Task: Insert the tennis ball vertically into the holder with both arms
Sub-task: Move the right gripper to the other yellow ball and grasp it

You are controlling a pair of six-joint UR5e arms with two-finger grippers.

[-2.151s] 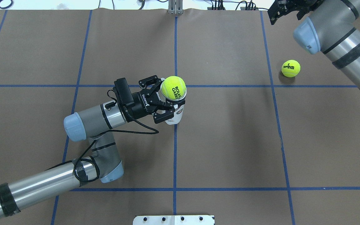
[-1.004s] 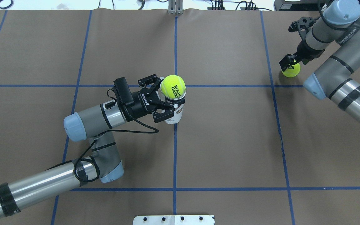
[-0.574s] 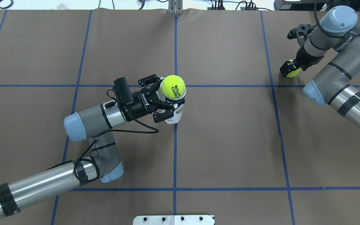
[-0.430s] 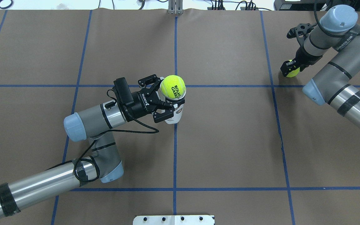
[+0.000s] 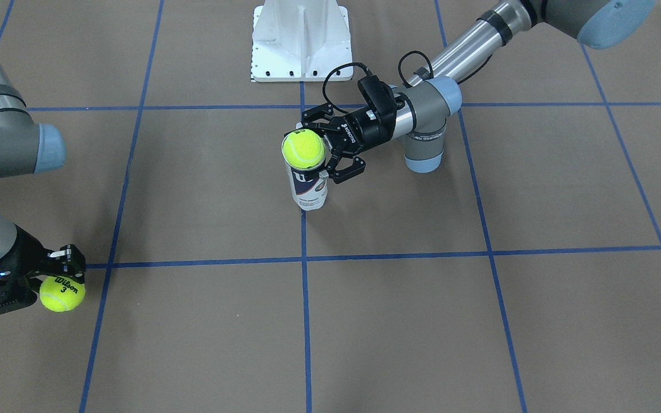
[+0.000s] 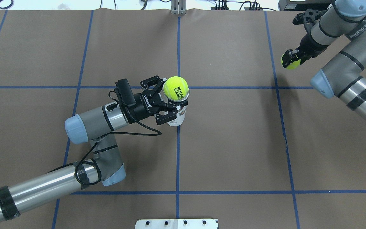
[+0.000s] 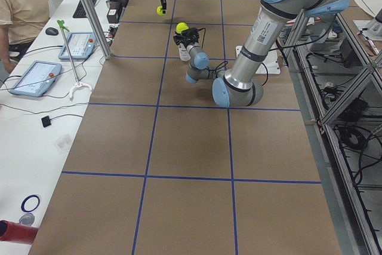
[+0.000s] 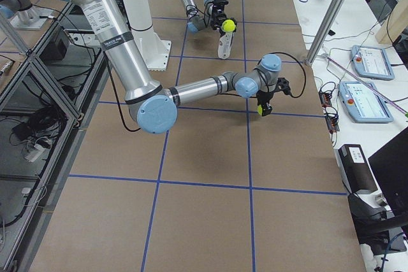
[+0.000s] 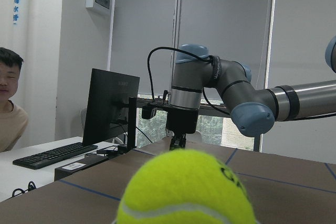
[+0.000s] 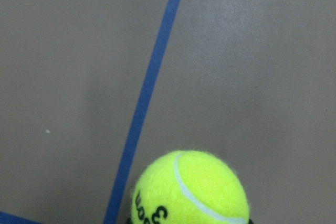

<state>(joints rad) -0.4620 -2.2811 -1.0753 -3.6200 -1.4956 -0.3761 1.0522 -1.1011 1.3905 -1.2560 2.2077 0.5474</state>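
The right wrist view's lower edge crops the Wilson ball [image 10: 190, 192].

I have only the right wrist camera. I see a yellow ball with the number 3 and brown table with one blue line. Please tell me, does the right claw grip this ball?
Observer: Yes. In the front view the right claw is shut on the Wilson ball.
Operator: Thank you. Where is the holder, and is it standing?
Observer: The holder stands upright near the centre of the table, gripped by the left claw.
Operator: Is its opening free?
Observer: No, a second ball sits in its mouth, sticking up above the rim.
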